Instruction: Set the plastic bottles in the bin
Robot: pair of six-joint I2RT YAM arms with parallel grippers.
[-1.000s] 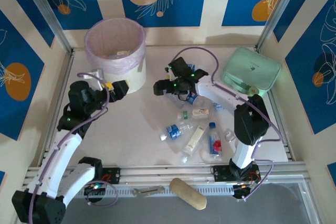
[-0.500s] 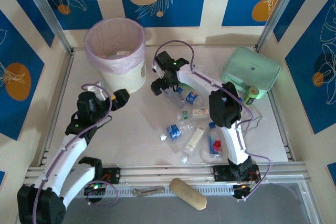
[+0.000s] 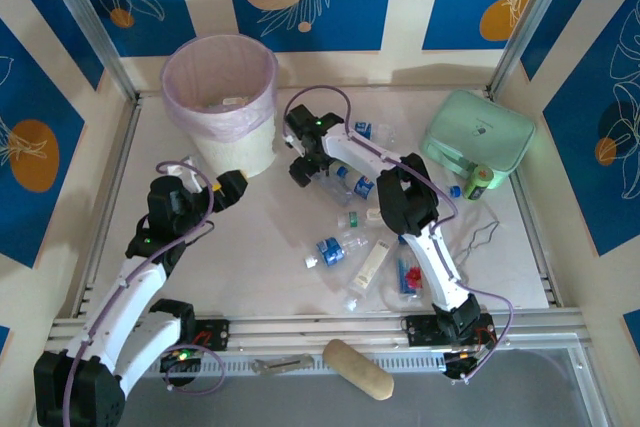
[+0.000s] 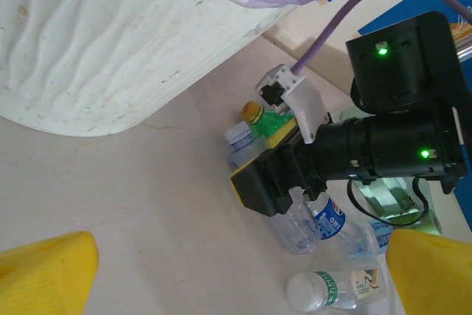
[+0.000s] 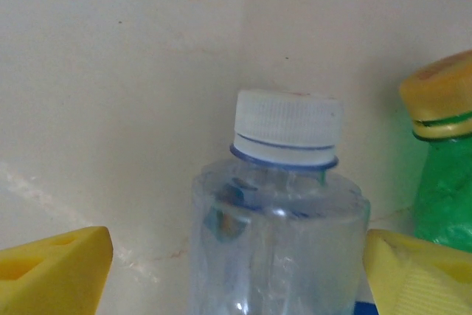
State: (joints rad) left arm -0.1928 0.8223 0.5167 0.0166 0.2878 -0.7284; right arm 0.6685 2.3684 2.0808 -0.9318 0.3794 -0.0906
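Straddling clear bottle [image 5: 284,212], right gripper [image 5: 236,256]: yellow fingers [image 5: 51,267] either side of body, gap showing at left one, so not clamped (jaws apart). Bottle lies on table [image 3: 250,247] just right of bin [image 3: 245,142]. White ribbed cap [image 5: 287,127] carries no print. Green bottle [image 5: 446,182], yellow top, just beside. Left gripper [image 4: 236,271] wide open, empty, near bin wall. Blue label [image 4: 330,220] bears round red-white-blue logo; lettering too small to read. Other plastic bottles [image 3: 345,247] loose on table, outside bin.

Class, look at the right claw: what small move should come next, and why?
Probably close the right claw on the clear bottle: it sits between the yellow fingers, and a gap shows beside one finger, so it seems not gripped yet.
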